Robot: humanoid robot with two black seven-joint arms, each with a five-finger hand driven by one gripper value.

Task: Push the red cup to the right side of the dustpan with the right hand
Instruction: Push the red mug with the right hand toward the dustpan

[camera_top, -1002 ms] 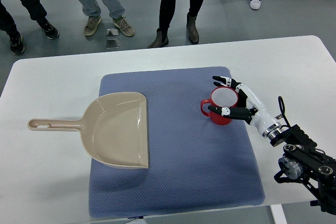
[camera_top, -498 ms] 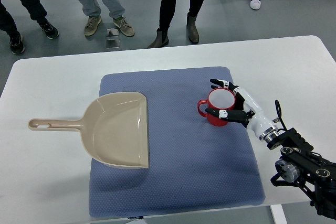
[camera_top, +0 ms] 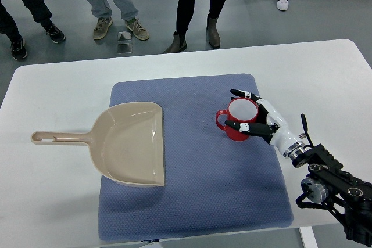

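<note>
A red cup (camera_top: 234, 132) with a white inside stands upright on the blue mat (camera_top: 215, 190), its handle pointing left. My right hand (camera_top: 236, 109) reaches in from the lower right and straddles the cup: one finger (camera_top: 239, 93) lies along its far side, the thumb (camera_top: 241, 125) along its near side, and the palm sits against its right wall. The fingers are stretched out, not curled tight. The beige dustpan (camera_top: 131, 143) lies on the left part of the mat with its handle pointing left onto the white table (camera_top: 52, 201). About a hand's width of mat separates cup and dustpan. My left hand is out of view.
Several people stand beyond the table's far edge; only legs and shoes (camera_top: 136, 28) show. A small dark object (camera_top: 123, 42) lies on the floor near them. The right arm's black wrist joints (camera_top: 334, 187) hang over the table's near right corner.
The right hand has slid the cup leftward and slightly nearer across the mat, closing part of the gap to the dustpan. The dustpan has not moved.
</note>
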